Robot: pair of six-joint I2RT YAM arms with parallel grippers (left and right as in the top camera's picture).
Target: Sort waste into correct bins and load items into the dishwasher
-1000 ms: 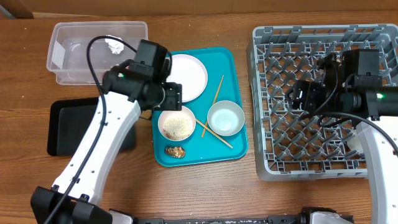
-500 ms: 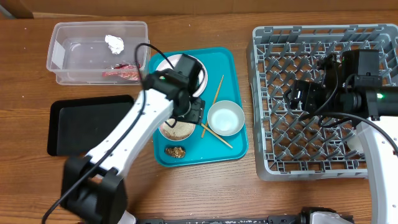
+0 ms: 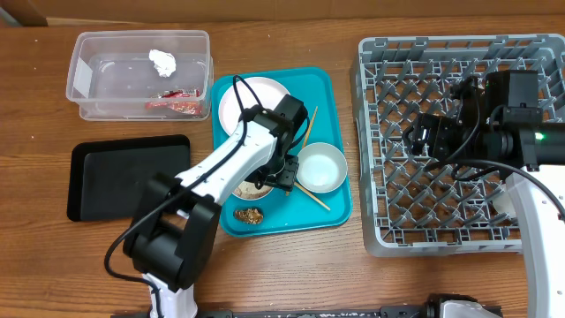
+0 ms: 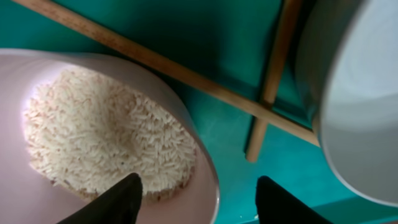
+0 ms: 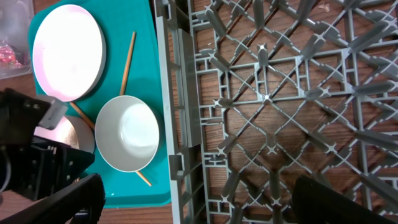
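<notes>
My left gripper (image 3: 281,173) is open low over the teal tray. Its fingers (image 4: 202,198) straddle the right rim of the white bowl of loose rice (image 4: 106,140), one finger inside and one outside. The rice bowl (image 3: 250,185) is partly hidden under it. Crossed chopsticks (image 3: 308,129) (image 4: 273,68), a pale blue bowl (image 3: 320,168) (image 5: 127,134), a white plate (image 3: 251,104) (image 5: 68,53) and a brown food lump (image 3: 250,215) lie on the tray. The clear tub (image 3: 88,84) holds the tissue ball (image 3: 161,60) and red wrapper (image 3: 177,101). My right gripper (image 5: 205,202) is open and empty over the grey dish rack (image 3: 459,208) (image 5: 267,99).
The flat black tray (image 3: 124,177) lies left of the teal tray (image 3: 331,88). The dish rack fills the right side of the table. My left arm stretches from the front edge across to the teal tray.
My left arm has swung right from beside the clear tub and come down at the rice bowl. The wrapper now shows in the tub. The right arm has not moved.
</notes>
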